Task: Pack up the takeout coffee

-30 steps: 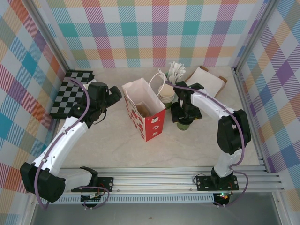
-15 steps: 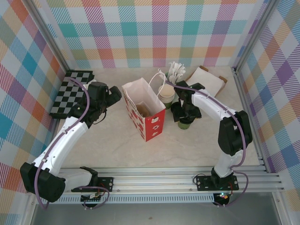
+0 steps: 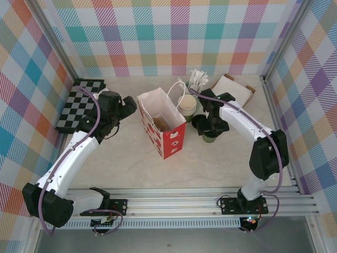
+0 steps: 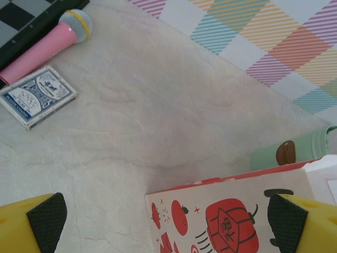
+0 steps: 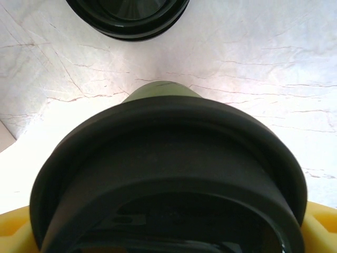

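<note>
Since the takeout coffee [image 5: 168,174] belongs in the red-and-white paper bag [image 3: 169,141], my right gripper [image 3: 213,128] straddles its lid, though I cannot tell whether it grips; my left gripper [image 4: 168,216] hangs wide open beside the bag.

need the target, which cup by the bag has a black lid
The small green cup, right of the bag; the stacked cream cups behind it are open-topped.

From the right wrist, the takeout coffee [image 5: 168,174] runs off the bottom edge, its lid hiding most of the green cup. Whether the right gripper's fingers [image 5: 13,237] touch it cannot be told. From the left wrist, the paper bag [image 4: 226,216] and pink microphone [image 4: 45,45] are cut off.
</note>
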### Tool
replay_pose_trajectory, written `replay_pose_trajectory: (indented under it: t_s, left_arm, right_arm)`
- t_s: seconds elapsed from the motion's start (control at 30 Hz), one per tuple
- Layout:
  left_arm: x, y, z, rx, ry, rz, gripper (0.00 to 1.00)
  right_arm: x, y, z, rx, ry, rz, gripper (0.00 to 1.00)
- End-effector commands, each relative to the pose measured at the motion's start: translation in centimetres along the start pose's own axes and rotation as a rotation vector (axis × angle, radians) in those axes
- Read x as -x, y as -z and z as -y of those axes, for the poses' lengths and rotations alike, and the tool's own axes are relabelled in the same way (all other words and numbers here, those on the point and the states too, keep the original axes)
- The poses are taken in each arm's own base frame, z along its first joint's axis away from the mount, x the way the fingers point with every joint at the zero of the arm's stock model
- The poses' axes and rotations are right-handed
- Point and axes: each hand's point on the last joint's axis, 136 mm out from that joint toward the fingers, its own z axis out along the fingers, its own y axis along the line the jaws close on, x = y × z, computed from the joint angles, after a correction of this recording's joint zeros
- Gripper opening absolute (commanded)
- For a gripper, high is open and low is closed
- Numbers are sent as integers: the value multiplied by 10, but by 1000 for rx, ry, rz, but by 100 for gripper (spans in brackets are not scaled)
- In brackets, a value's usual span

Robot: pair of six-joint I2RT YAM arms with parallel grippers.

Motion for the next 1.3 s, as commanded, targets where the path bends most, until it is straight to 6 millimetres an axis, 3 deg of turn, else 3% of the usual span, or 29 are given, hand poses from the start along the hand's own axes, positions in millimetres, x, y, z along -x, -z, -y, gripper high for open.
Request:
replay_pose_trajectory:
  t_s: [0.0, 0.27, 0.5, 0.7, 0.83, 1.0, 1.13, 1.27]
  left_arm:
    - [27, 10, -3, 35, -9, 78, 100]
    - [39, 12, 17, -8, -48, 51, 100]
    - [42, 30, 38, -48, -48, -12, 100]
    - [38, 55, 67, 46, -234, 54, 100]
    - [29, 66, 84, 80, -321, 68, 100]
    - [8, 78, 111, -53, -345, 6, 100]
    - [5, 83, 101, -66, -322, 19, 97]
    - [-1, 87, 94, -112, -283, 21, 83]
  right_arm:
    - [1, 32, 8, -14, 9, 69, 73]
    - [6, 81, 17, -8, 28, 159, 69]
    - [16, 128, 25, -5, 19, 262, 69]
    - [37, 166, 24, 6, 20, 390, 68]
    - [56, 210, 19, -10, 52, 531, 68]
    - [74, 247, 13, -51, 88, 641, 68]
    - [86, 269, -3, -32, 127, 715, 68]
    - [93, 292, -31, 9, 190, 810, 67]
